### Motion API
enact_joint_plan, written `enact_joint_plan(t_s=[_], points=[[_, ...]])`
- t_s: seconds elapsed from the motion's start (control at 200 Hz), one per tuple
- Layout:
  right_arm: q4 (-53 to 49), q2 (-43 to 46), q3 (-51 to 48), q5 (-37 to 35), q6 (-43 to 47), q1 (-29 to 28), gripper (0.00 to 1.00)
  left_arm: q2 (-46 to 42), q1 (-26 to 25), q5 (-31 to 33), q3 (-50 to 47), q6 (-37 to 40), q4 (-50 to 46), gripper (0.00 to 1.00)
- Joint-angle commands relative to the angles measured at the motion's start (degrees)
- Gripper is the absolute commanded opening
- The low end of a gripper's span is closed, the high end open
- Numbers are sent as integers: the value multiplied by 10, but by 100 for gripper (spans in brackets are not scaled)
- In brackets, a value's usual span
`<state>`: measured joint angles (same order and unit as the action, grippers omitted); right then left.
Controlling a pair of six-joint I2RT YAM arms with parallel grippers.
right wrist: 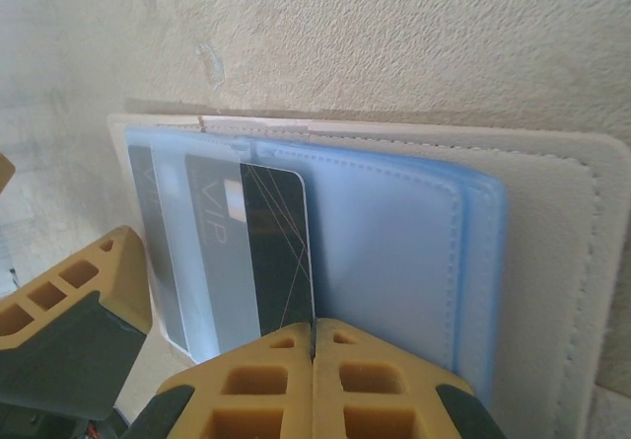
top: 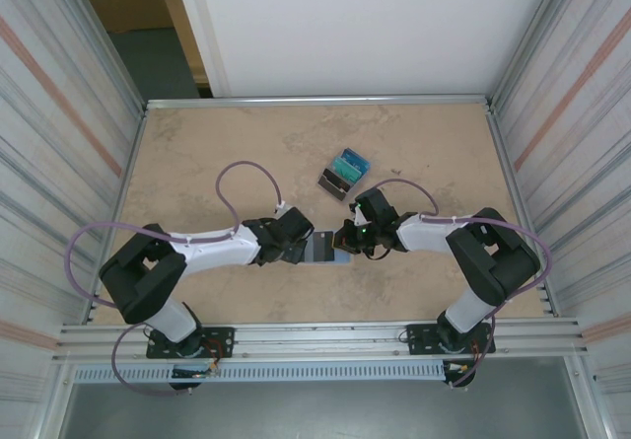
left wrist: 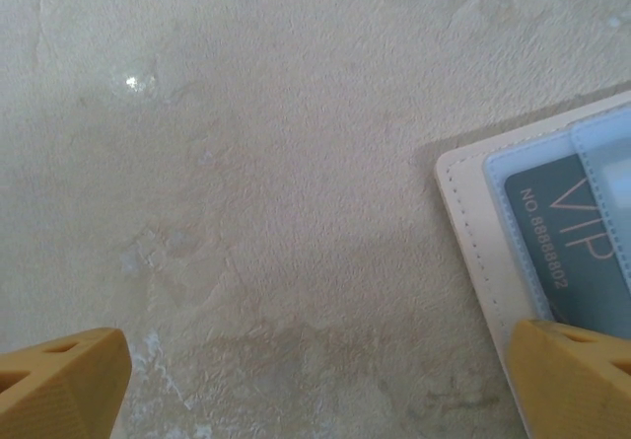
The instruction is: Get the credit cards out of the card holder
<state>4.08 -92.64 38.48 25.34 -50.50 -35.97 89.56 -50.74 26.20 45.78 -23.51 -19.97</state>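
Our right claw [right wrist: 314,338] is closed flat, its yellow pads pressed together on the near end of a thin dark grey credit card [right wrist: 281,252] that stands partway out of its pocket. The small square cream card holder [right wrist: 592,261] with a pale blue lining lies open on the mottled beige desk [top: 217,153], between the two arms. Our left claw [left wrist: 315,390] is spread wide, and one of its fingers [left wrist: 572,380] rests on the holder's cream border, apparently pinning it. A grey VIP card [right wrist: 212,261] sits in the neighbouring pocket; a pile of teal and dark cards [top: 343,173] lies apart, further back.

We judge the step in hand to be drawing the dark card free. We should pull straight along the pocket, low and level, so the thin card neither bends nor slips from the pads; the left finger should bear down so the holder does not drag along; we should watch that the neighbouring card is not carried out too.
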Motion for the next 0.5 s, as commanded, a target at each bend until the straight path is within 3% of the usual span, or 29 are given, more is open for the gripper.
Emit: enact_joint_plan(t_s=[0.0, 0.496], points=[[-19, 14, 14, -6, 11, 2, 0, -24, -3, 14, 19, 12, -18, 99], [-14, 18, 6, -7, 7, 2, 0, 63, -32, 12, 77, 26, -19, 99]])
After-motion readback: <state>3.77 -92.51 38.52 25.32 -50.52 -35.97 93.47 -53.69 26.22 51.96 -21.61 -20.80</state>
